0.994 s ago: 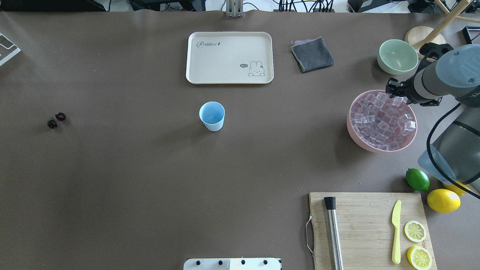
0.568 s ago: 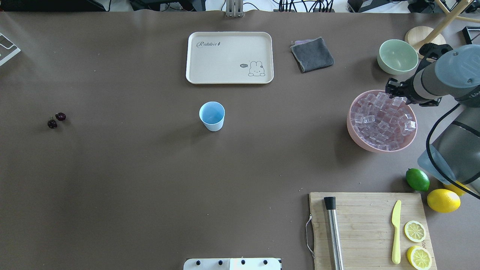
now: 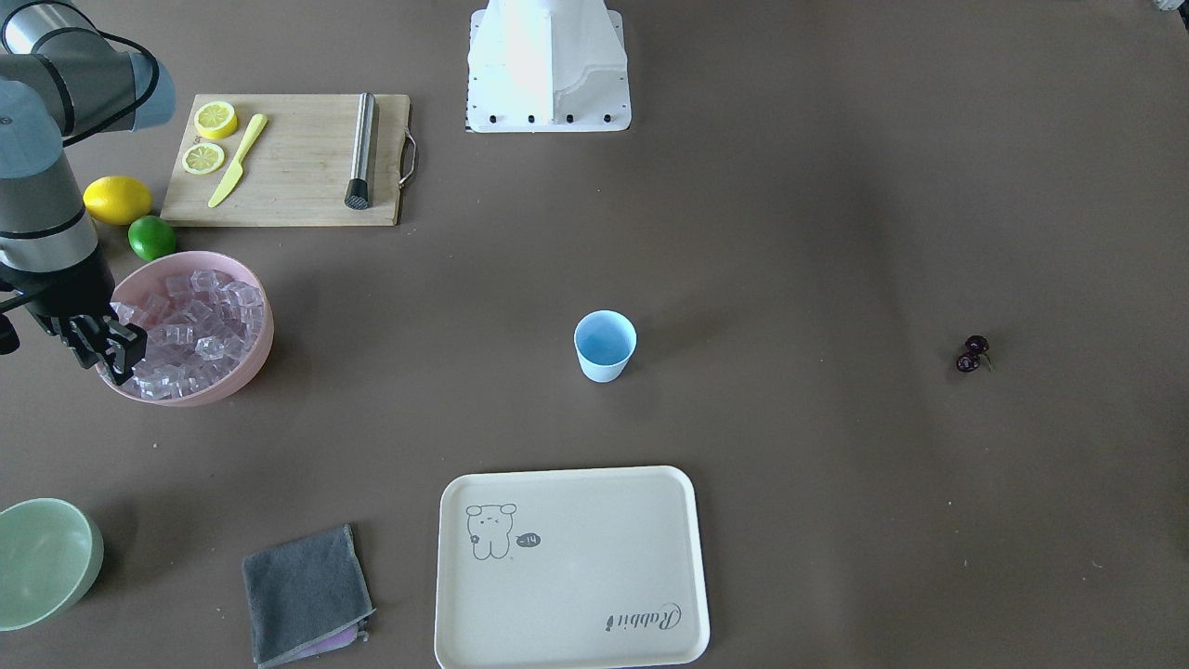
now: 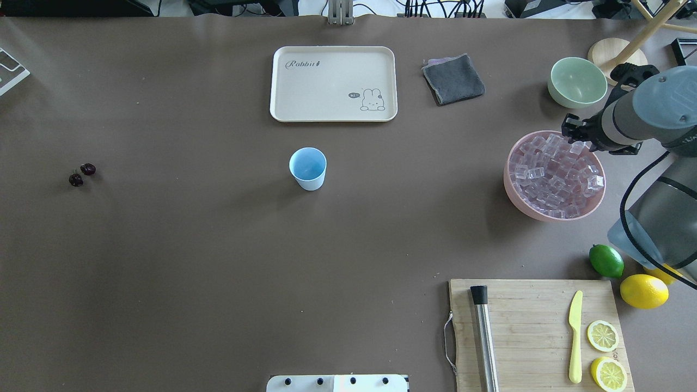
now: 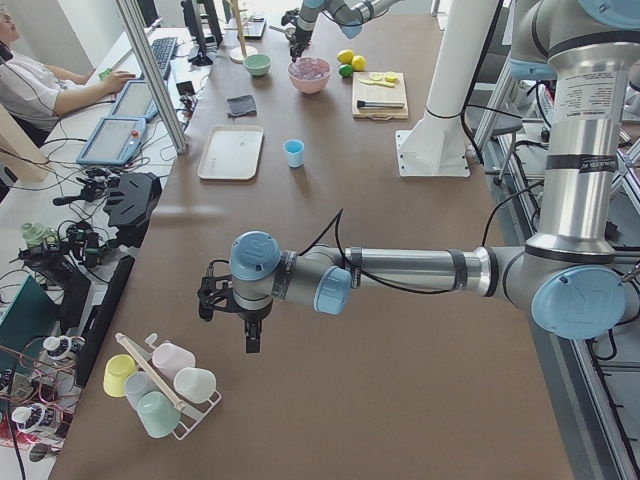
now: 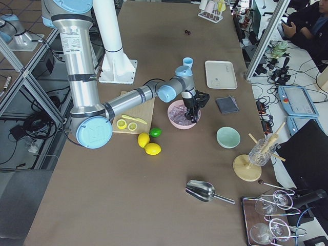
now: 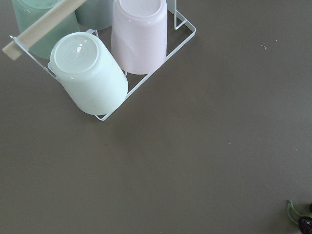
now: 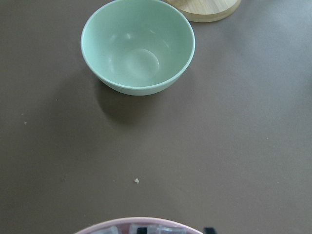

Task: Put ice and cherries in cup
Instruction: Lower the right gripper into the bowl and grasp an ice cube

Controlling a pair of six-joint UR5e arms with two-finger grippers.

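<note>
two dark cherries lie side by side on the table's left half, green stems just showing, well apart from the cup; cup stands upright near the table's middle, on the robot's side of the cream tray, its blue bottom in plain sight; ice is heaped in the pink bowl on the right half, many clear cubes up to the rim; right gripper points down over that bowl's far rim, on the side toward the green bowl; right wrist view shows only two dark fingertips at its bottom edge, set apart, with pink rim and cubes between them; cannot tell if a cube is pinched or if the tips touch the ice; left gripper hangs over bare table far down the left end, near a wire rack of upturned pastel cups; its jaws show only in the side view, so cannot tell how wide they are; a cherry sits at the corner of the left wrist view; grey cloth lies between tray and green bowl.
</note>
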